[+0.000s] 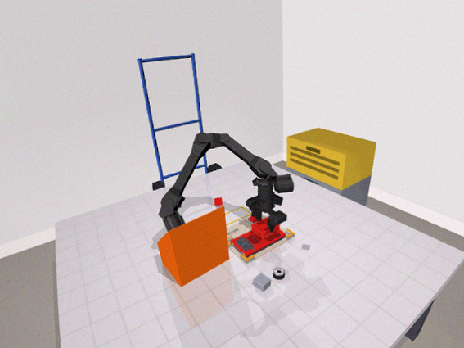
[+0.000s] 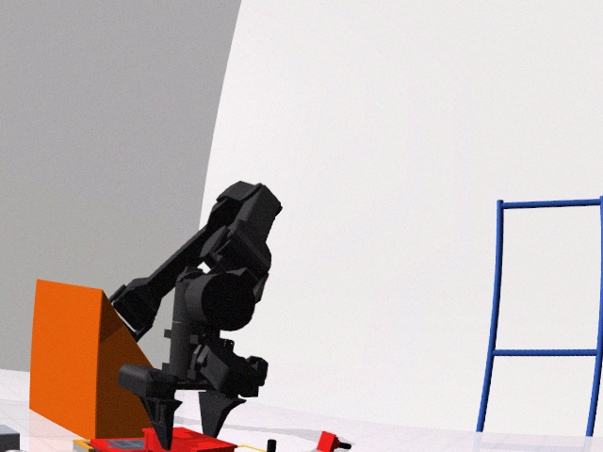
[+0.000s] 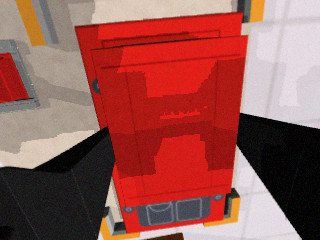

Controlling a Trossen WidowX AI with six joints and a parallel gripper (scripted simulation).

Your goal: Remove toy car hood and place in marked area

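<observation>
The red hood (image 1: 264, 229) (image 2: 187, 439) (image 3: 177, 90) is between the fingers of my gripper (image 1: 265, 223) (image 2: 190, 442) (image 3: 172, 125), which is shut on its two long sides. The hood is raised a little above the red toy car (image 1: 257, 247) (image 2: 99, 443) (image 3: 85, 45) and covers its middle. The car's dark window panel shows beyond the hood's lower edge in the wrist view. The marked area (image 1: 243, 207) (image 2: 251, 447) is a yellow outline on the table behind the car in the top view, partly hidden by the orange block.
The tall orange block (image 1: 203, 247) (image 2: 63, 350) stands beside the car, near the arm's base. A grey block (image 1: 261, 281), a wheel (image 1: 278, 273) and a small grey piece (image 1: 306, 247) lie in front. A red cube (image 1: 217, 201) (image 2: 326, 442) lies beyond the yellow outline.
</observation>
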